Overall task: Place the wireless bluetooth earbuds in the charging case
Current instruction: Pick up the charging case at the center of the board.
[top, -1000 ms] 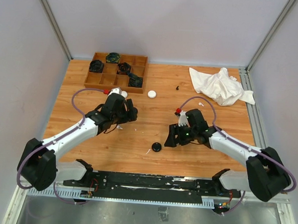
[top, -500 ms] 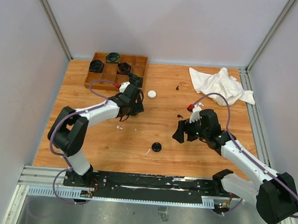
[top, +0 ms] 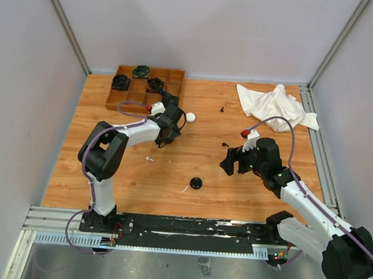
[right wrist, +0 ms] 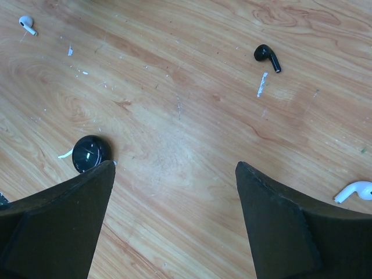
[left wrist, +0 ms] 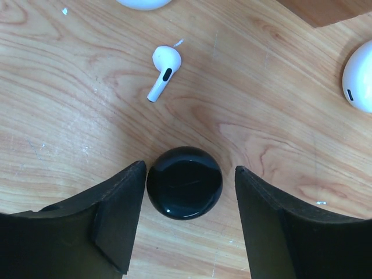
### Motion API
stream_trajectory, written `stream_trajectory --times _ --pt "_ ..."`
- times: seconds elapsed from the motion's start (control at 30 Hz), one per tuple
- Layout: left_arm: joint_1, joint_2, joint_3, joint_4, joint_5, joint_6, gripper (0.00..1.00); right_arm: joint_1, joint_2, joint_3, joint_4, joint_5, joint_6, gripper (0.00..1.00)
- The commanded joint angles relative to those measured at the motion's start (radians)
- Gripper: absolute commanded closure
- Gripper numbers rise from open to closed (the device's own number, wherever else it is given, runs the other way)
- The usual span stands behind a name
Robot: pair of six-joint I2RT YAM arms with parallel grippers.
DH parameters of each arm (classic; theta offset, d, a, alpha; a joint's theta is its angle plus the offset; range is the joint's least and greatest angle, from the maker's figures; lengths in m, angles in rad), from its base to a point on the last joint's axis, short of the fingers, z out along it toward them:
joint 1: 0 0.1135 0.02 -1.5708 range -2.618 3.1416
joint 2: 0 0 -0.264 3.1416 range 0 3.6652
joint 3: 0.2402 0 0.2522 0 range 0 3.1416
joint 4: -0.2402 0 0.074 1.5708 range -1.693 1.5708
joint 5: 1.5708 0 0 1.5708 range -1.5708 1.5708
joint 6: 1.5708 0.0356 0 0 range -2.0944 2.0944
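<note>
The left gripper [left wrist: 189, 174] was down on the desk [top: 109, 173] just off the near right corner of the wooden tray [top: 145, 90]. Its jaws were spread either side of a black case [left wrist: 184, 182]. One finger [left wrist: 119, 215] sat right beside the shell and the other stood clear, so there was no squeeze on it. The case lay flat, smooth top up. A white earbud [left wrist: 163, 70] lay on its side just beyond it, toward the tray, and a white case [left wrist: 361, 75] sat close by that same tray corner. Well away from the tray, off to its right and nearer the arms, the right gripper [right wrist: 174, 168] hung with its fingers wide apart over bare wood, nothing between them. Under its camera a black earbud [right wrist: 267, 57] lay loose. A second black case [right wrist: 88, 153] sat farther out from the tray, toward the arms' bases. Two more white earbuds showed at the edges of that wrist view, one small and far [right wrist: 26, 24], one half cut off [right wrist: 354, 190]. Every earbud in sight lay loose on the desk.
</note>
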Motion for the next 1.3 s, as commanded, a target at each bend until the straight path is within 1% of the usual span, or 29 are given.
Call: stream_trajectory --times 0.0,0.17,0.33,0.47,0.57,0.73,0.87,1.03,1.27 --pt "-0.005 0.026 0.014 -0.026 -0.043 -0.026 0.35 -0.017 -0.008 -0.017 0.030 0.021 -0.023 0.14" --pt "-0.008 0.011 -0.009 -0.019 -0.033 0.002 0.47 -0.017 0.000 -0.013 0.038 0.003 -0.018 0.14" --pt "-0.034 -0.035 -0.048 0.006 -0.029 0.070 0.55 -0.017 0.015 -0.005 0.066 -0.033 -0.006 0.15" --pt "-0.077 -0.090 -0.095 0.054 -0.035 0.146 0.57 -0.016 0.037 0.011 0.078 -0.078 0.009 0.15" --pt "-0.125 -0.142 -0.137 0.107 -0.076 0.220 0.57 -0.016 0.058 0.041 0.069 -0.106 0.015 0.16" --pt "-0.198 -0.269 -0.242 0.254 -0.115 0.347 0.58 -0.016 0.092 0.124 0.000 -0.145 0.009 0.16" --pt "-0.234 -0.386 -0.336 0.406 -0.099 0.462 0.60 -0.016 0.118 0.193 -0.079 -0.176 -0.001 0.16" --pt "-0.278 -0.494 -0.439 0.586 -0.054 0.625 0.61 -0.014 0.142 0.250 -0.106 -0.229 0.026 0.17" --pt "-0.339 -0.618 -0.545 0.798 0.022 0.785 0.61 -0.004 0.169 0.366 -0.171 -0.275 0.029 0.19"
